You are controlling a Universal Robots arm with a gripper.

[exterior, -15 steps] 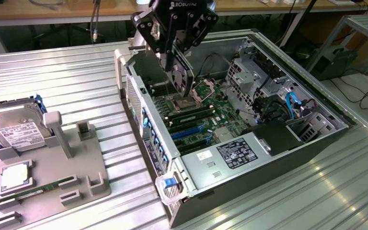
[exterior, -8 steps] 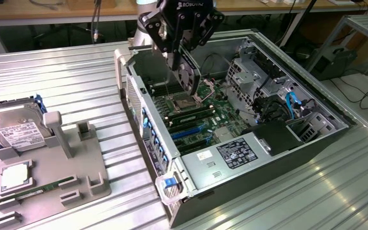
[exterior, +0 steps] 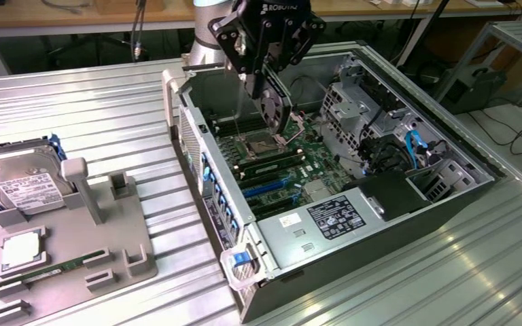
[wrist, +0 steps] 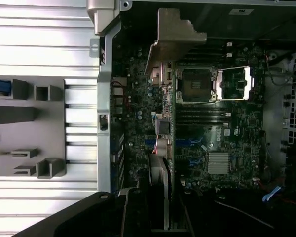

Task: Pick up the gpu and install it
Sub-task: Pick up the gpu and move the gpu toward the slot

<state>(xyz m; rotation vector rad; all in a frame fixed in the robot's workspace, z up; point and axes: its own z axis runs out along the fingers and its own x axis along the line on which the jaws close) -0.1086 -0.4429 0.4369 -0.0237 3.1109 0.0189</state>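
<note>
The gpu (exterior: 277,112) is a flat black card with a round fan. It hangs upright over the open computer case (exterior: 334,224), with my gripper (exterior: 259,80) shut on its upper edge. The card's lower end is above the motherboard (exterior: 274,166), near the open CPU socket (exterior: 263,142), and apart from the board. In the wrist view the gpu (wrist: 160,168) runs edge-on between my dark fingers (wrist: 133,212). Its silver bracket (wrist: 175,37) is at the far end. The blue slots (wrist: 190,143) lie beside the card's line.
A grey fixture (exterior: 125,251) on the ribbed metal table (exterior: 89,109) holds a silver hard drive (exterior: 21,183), a CPU (exterior: 21,248) and a green memory stick (exterior: 57,268). Inside the case are drive cages (exterior: 352,102), blue cables (exterior: 415,146) and a black shroud (exterior: 393,193).
</note>
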